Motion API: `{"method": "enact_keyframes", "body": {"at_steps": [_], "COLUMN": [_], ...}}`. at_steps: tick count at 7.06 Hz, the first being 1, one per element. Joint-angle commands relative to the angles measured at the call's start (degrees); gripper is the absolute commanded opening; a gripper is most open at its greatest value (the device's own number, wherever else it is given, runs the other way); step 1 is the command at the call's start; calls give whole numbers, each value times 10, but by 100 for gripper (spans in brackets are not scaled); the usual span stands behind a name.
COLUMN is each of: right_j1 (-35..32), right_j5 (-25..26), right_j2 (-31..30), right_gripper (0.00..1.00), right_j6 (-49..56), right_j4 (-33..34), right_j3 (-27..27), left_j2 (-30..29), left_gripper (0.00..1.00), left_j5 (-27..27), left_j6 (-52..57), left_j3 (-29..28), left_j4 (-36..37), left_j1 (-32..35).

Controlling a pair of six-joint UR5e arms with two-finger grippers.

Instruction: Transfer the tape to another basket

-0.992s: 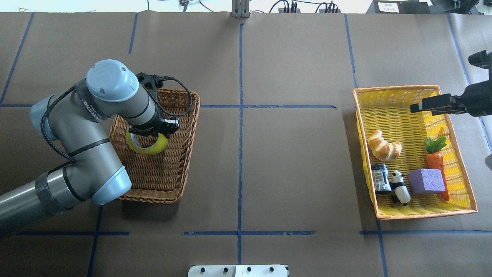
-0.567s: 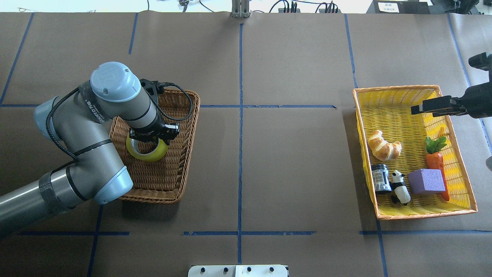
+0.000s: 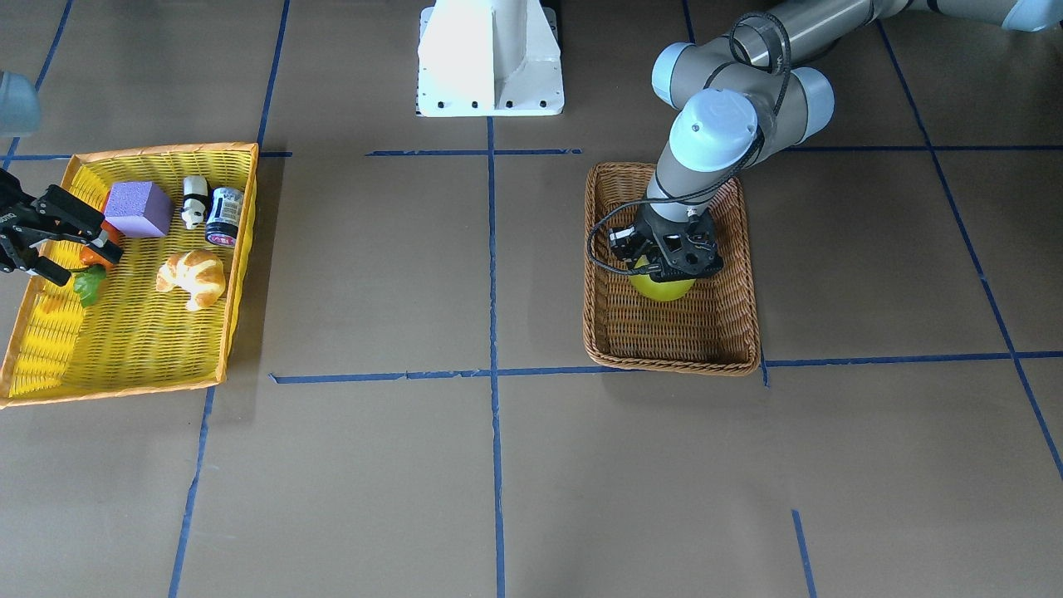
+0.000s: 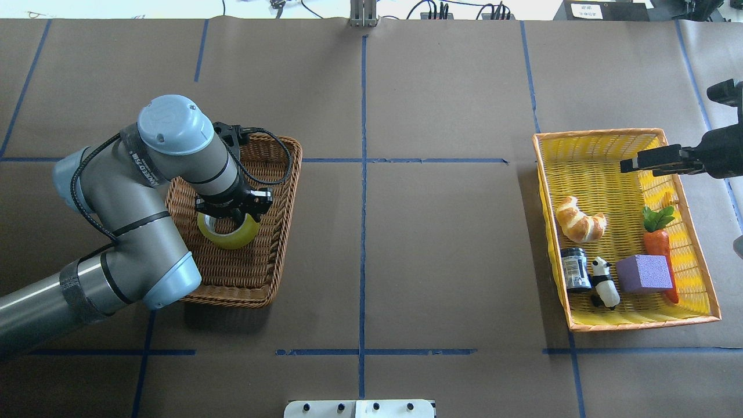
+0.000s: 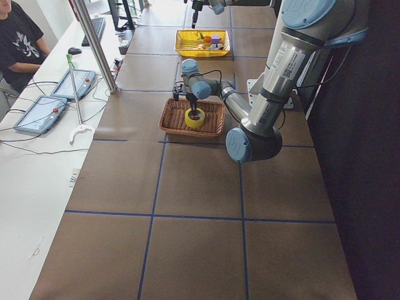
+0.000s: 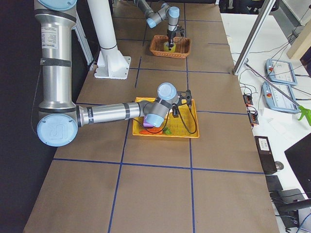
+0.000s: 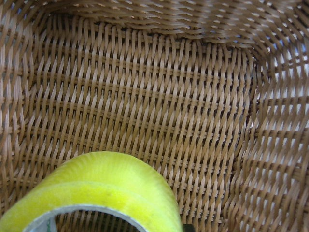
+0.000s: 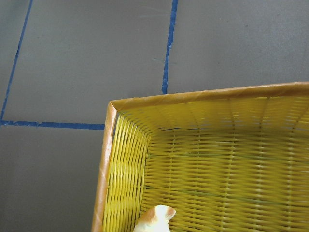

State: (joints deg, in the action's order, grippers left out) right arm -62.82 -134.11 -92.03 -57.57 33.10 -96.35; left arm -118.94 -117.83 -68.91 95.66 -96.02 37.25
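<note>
Left gripper [image 4: 237,204]: comes straight down into the basket toward the bench's left end. From where I stand the jaws are starting to open around the tape's wall, with one finger down inside the core.
Tape [image 4: 232,237]: a yellow roll, hole upward and a bit tilted, about the middle of the basket. I cannot tell whether its low edge touches the weave as that grip opens.
Basket [image 4: 255,276]: brown wicker, near the left end, roughly midway between the robot's edge and the far edge.
Step in hand: my guess is that the roll is being set down here.
Doing it well: lower until the bottom edge rests on the weave, and level the roll so it won't tip or wheel off. Part the jaws only a little. Then rise straight up so the inner finger leaves the core without dragging the roll along. Keep the cable off the rim.
Tray [image 4: 598,168]: yellow mesh at the right end, toys inside, well apart from the basket.
Right gripper [image 4: 627,164]: hovers over the tray's far right corner, jaws apart, holding nothing.
</note>
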Motion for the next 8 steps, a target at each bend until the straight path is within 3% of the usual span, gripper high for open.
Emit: {"method": "enact_keyframes", "body": {"at_steps": [1,2,4,6,8], "right_j1": [-3,-19,-61,-161,-252], "right_j5": [-5,-11,-36,-81,-76], "right_j2": [2,2,0,0,5], "right_gripper": [100,100,100,100,100], "right_j6": [0,2,53,304,585], "right_j4": [2,12,62,239,471], "right_j3": [-2,-3,-2,-2,-6], "left_j2": [0,6,33,107,212], "left_gripper": [100,100,100,100,100], "left_j5": [0,-4,-100,-163,-163], "left_j6": [0,3,159,339,574], "left_j3": [19,57,125,141,137], "left_j4": [1,17,82,94,94], "left_j1": [7,31,141,244,339]}}
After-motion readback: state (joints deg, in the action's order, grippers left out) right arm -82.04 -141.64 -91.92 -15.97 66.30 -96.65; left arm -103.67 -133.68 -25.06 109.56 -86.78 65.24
